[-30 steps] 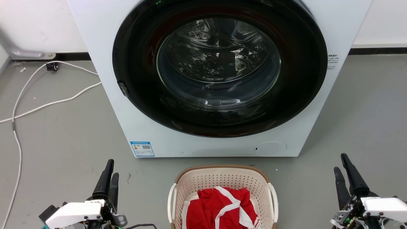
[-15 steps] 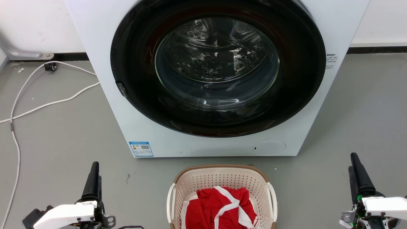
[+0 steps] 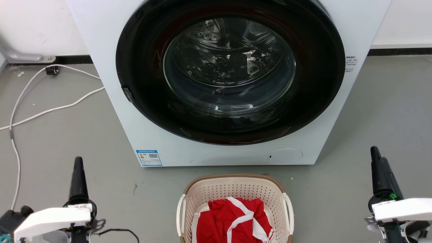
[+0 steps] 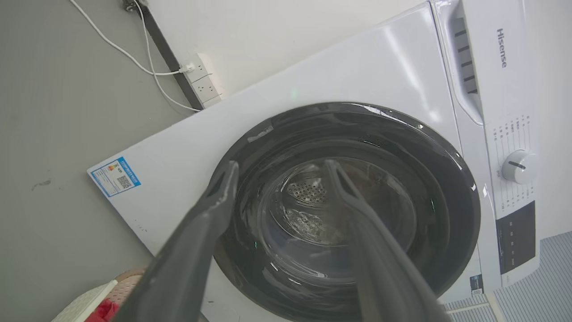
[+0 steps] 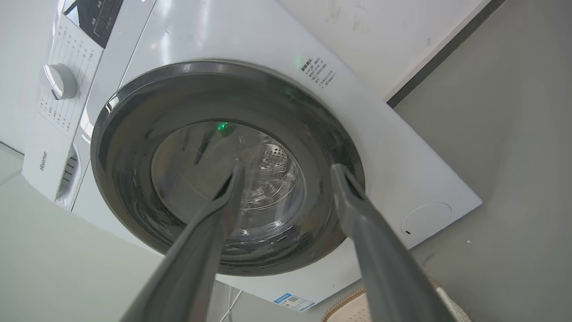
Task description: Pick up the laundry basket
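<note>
- The laundry basket (image 3: 233, 189) sits on the grey floor (image 3: 67, 145) at the bottom centre of your head view. The lower part of it is cut off by the frame edge.
- Its brown far rim stops just short of the lower front edge of the washing machine (image 3: 152, 135). Only a narrow strip of floor lies between them.
- A red garment (image 3: 233, 219) with white trim lies heaped inside, below the rim.
- The basket's left handle (image 3: 180, 211) and right handle (image 3: 290, 209) both stand exposed, with bare floor outside each.
- Your left gripper (image 3: 78, 163) is well to the left of the basket, pointing toward the machine. The left wrist view shows its two fingers spread apart, released and holding nothing.
- Your right gripper (image 3: 375, 153) is well off the basket's right side. It is likewise released, with its fingers apart in the right wrist view.
- Open floor separates each gripper from the nearer handle.
- A white cable (image 3: 50, 109) runs across the floor from the wall on the left. It loops down the view's left edge, near your left arm.
- The machine's round dark door (image 3: 229, 77) faces you above the basket.
</note>
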{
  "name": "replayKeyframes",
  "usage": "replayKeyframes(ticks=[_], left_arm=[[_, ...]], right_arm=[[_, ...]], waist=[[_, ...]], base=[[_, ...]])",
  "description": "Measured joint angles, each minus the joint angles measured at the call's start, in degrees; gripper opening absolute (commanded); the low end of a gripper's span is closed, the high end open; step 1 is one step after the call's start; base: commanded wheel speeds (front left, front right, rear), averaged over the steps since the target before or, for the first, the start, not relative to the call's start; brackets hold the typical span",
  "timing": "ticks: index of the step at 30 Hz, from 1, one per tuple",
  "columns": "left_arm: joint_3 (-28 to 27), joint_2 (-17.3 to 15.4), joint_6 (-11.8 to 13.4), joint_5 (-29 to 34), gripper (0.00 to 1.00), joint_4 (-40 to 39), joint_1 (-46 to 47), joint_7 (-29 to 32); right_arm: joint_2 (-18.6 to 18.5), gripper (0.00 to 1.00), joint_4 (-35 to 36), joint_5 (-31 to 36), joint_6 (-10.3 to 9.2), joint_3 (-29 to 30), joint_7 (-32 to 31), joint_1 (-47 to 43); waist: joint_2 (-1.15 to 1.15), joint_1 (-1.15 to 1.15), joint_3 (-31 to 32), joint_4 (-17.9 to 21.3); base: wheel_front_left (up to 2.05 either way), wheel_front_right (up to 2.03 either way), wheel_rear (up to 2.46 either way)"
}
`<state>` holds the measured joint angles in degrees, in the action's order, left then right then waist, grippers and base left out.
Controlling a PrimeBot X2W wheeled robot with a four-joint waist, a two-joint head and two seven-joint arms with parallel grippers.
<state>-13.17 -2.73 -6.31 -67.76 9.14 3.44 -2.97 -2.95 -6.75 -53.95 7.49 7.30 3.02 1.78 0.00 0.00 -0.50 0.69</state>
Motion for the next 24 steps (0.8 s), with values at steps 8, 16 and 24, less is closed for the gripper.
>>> replayKeyframes(ticks=[8,16,24], left_arm=[[1.82,-0.01,2.63,11.14,1.00,-6.80,-1.10,-1.41],[6.69,-0.03,5.52,24.68,1.00,-11.87,-2.30,-2.87],[12.76,-1.15,9.48,36.62,1.00,-14.21,-3.21,-4.19]], right_arm=[[0.02,1.00,4.98,12.32,0.00,-2.46,1.47,-0.07],[0.01,1.00,8.47,21.00,0.00,-3.93,2.91,-0.57],[0.01,1.00,9.95,28.55,0.00,-4.99,4.10,-1.01]], waist=[[0.00,0.00,-0.16,0.05],[0.00,0.00,-0.34,-0.03],[0.00,0.00,-0.53,-0.02]], base=[[0.00,0.00,0.00],[0.00,0.00,0.00],[0.00,0.00,0.00]])
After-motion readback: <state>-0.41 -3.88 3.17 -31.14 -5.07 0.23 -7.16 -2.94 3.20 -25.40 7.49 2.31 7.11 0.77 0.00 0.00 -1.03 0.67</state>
